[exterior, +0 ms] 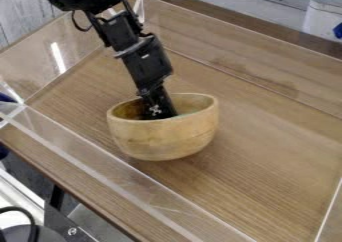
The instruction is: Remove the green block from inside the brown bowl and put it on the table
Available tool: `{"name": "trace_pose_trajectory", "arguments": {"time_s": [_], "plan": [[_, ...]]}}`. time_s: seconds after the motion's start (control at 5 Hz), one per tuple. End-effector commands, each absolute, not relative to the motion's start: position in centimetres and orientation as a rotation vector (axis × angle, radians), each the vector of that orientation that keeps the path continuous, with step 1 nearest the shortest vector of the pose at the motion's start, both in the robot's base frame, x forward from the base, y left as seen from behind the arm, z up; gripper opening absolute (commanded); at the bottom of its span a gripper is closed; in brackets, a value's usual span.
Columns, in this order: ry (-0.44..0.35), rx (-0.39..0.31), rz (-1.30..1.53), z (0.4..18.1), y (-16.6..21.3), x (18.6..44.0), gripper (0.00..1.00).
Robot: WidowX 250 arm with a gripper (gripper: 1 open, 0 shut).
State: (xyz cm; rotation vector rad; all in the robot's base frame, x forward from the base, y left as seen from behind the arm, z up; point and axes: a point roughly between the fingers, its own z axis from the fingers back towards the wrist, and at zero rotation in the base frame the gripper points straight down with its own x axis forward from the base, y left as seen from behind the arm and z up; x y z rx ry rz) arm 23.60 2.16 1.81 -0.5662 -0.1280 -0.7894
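Note:
The brown bowl sits upright on the table, a little left of its middle. My gripper comes down from the upper left on a black arm, and its tips are inside the bowl behind the near wall. The fingers look shut together. The green block is almost hidden: the bowl's near wall and my fingers cover most of the inside, so I cannot tell whether anything is between the fingers.
Low clear acrylic walls edge the tabletop at the front, left and back. The bowl stands close to the front wall. Bare wood stretches to the right and behind the bowl.

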Motion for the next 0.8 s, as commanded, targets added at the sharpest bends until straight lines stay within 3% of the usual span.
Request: {"name": "trace_pose_trajectory", "arguments": {"time_s": [0.0,0.6], "plan": [[-0.036,-0.613,-0.775,-0.5,0.6,23.3,0.0],[-0.004,-0.562,-0.837,0.1,-0.5,23.6,0.0]]}}
